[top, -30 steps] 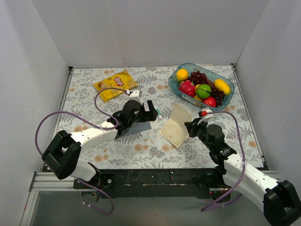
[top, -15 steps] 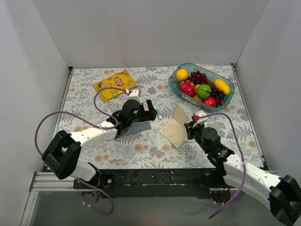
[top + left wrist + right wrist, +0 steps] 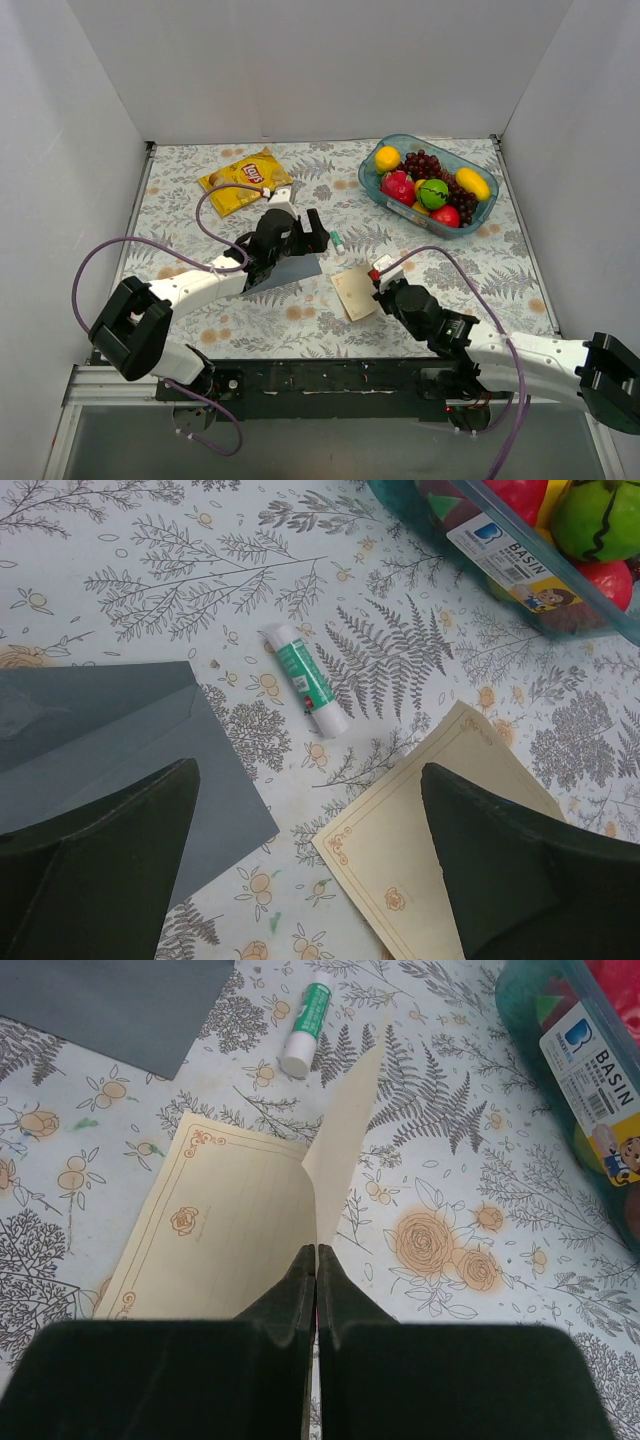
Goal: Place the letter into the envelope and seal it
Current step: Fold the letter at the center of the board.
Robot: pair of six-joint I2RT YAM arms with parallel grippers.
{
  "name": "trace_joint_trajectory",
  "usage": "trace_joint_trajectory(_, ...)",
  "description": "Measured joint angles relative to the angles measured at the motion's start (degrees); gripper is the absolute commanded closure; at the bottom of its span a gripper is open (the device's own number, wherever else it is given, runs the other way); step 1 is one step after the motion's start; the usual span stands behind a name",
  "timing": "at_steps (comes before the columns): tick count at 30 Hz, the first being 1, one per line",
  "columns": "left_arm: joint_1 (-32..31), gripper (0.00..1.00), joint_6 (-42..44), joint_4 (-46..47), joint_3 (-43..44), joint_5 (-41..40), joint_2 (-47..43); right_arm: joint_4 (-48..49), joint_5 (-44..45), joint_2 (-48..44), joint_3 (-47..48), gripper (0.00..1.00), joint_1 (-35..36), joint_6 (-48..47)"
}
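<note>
right end effector pinched shut on cream bordered paper letter; left end effector wide open, empty, over slate-blue paper envelope. Insertion, sealing pending.

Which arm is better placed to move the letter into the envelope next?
Right: the right gripper is shut on the letter at its raised edge, while the left gripper hangs open at the envelope, holding nothing.

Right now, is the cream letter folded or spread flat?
Folded: half the letter lies on the table, half stands up, its raised edge pinched by the right gripper.
</note>
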Motion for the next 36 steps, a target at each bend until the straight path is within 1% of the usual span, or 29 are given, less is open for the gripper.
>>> trace_joint_trajectory(7,1.0,0.08,0.0,0.0,0.0,-0.2,0.0,-1.7,2.6,1.9,2.5,0.99,4.1,-2.4)
trace_joint_trajectory(15,1.5,0.08,0.0,0.0,0.0,-0.1,0.0,-5.6,3.9,8.7,7.1,0.98,9.5,-5.8)
trace_joint_trajectory(19,1.6,0.08,0.0,0.0,0.0,-0.1,0.0,-8.5,4.8,11.8,9.2,0.96,12.5,-7.8)
trace_joint_trajectory(22,1.7,0.08,0.0,0.0,0.0,-0.1,0.0,-10.1,5.4,13.1,10.0,0.91,14.2,-8.8)
trace_joint_trajectory(23,1.7,0.08,0.0,0.0,0.0,-0.1,0.0,-10.5,5.5,13.3,10.1,0.85,14.5,-8.9)
trace_joint_trajectory(25,1.8,0.08,-0.1,0.0,0.0,-0.1,0.0,-11.1,5.4,13.4,10.1,0.81,15.2,-9.3)
trace_joint_trajectory(26,1.8,0.08,-0.2,0.0,0.0,-0.1,0.0,-11.6,5.4,13.5,10.2,0.77,15.5,-9.6)
trace_joint_trajectory(28,1.8,0.08,-0.2,0.0,-0.1,-0.1,0.0,-11.8,5.0,13.5,10.3,0.74,15.7,-9.7)
trace_joint_trajectory(29,1.8,0.08,-0.2,0.2,-0.2,-0.1,0.0,-12.1,4.7,13.5,10.4,0.7,15.8,-9.8)
trace_joint_trajectory(32,1.9,0.08,-0.4,0.4,-1.0,-0.1,0.0,-12.4,3.1,13.6,11.0,0.64,15.9,-9.7)
trace_joint_trajectory(36,1.9,0.08,-0.6,0.5,-1.5,-0.1,0.0,-13.9,0.5,14.3,12.7,0.6,16.0,-9.0)
